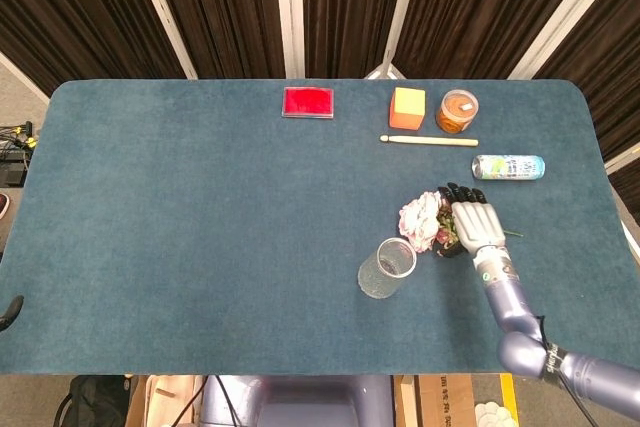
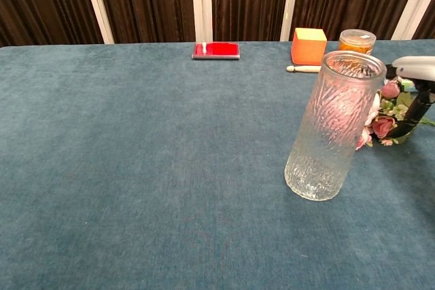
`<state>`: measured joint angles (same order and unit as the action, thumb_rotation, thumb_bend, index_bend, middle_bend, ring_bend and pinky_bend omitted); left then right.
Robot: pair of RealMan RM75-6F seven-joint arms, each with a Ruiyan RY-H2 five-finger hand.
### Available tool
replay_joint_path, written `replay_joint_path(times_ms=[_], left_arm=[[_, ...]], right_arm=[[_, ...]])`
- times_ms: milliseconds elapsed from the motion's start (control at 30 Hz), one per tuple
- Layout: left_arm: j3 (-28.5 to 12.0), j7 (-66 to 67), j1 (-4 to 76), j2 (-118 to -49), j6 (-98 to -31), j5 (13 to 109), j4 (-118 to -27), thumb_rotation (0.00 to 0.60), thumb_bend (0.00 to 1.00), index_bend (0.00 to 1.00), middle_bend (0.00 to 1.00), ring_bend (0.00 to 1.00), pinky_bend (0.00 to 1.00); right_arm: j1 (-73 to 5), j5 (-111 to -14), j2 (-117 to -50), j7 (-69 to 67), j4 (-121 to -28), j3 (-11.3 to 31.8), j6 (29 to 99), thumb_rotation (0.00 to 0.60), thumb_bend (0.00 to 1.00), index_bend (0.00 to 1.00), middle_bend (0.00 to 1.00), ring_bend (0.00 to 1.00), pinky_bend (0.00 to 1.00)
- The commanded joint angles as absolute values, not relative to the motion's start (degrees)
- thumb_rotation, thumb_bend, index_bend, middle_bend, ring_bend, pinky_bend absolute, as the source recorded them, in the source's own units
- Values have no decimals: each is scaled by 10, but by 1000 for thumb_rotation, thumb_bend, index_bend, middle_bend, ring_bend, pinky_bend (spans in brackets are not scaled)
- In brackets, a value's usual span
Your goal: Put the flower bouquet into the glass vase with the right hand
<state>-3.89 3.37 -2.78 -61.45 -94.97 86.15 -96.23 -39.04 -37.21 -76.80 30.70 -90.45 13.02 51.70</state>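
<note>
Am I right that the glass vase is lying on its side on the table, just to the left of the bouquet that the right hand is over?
Not quite: the glass vase stands upright, mouth up, as the chest view shows plainly. The rest holds: it is on the table, just left of the bouquet, and the right hand is over the bouquet.

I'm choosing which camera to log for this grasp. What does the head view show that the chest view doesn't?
Only the head view shows the whole right hand over the bouquet's stems, its forearm, and the drink can in full. Only the chest view shows the vase's side and height, with the hand cut off at the frame edge. Both show the vase standing upright, the bouquet lying on the table, the red box, orange block, jar and wooden stick.
</note>
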Motion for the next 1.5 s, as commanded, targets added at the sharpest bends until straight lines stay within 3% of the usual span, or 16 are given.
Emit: replay_joint_path(times_ms=[33, 367, 467, 700, 1000, 1167, 1500], left_arm=[[-40, 35, -28, -615, -949, 860, -963, 600, 349, 135, 0, 0, 60], [-41, 37, -25, -615, -945, 855, -963, 600, 349, 135, 0, 0, 60], [-42, 38, -25, -616, -943, 854, -963, 600, 348, 135, 0, 0, 60], [-42, 40, -24, -616, -942, 853, -965, 600, 348, 135, 0, 0, 60], [-38, 35, -24, -613, -940, 858, -967, 600, 349, 135, 0, 0, 60], [-37, 29, -26, -611, -944, 861, -967, 600, 349, 135, 0, 0, 60], [-36, 9, -29, -605, -950, 864, -966, 600, 349, 135, 0, 0, 60]], right_arm=[[-407, -352, -786, 322, -884, 125, 512, 600, 43, 67, 17, 4, 0], [-440, -324, -831, 348, -832, 117, 528, 600, 42, 162, 183, 215, 0], [-448, -318, -840, 353, -816, 115, 526, 600, 84, 210, 248, 270, 7], [-448, -339, -859, 339, -801, 117, 551, 600, 351, 413, 438, 463, 152], [-440, -356, -854, 316, -804, 115, 546, 600, 649, 516, 567, 604, 251], [-438, -362, -823, 297, -836, 132, 548, 600, 663, 516, 568, 606, 251], [-381, -423, -674, 83, -951, 241, 517, 600, 662, 516, 568, 606, 251]])
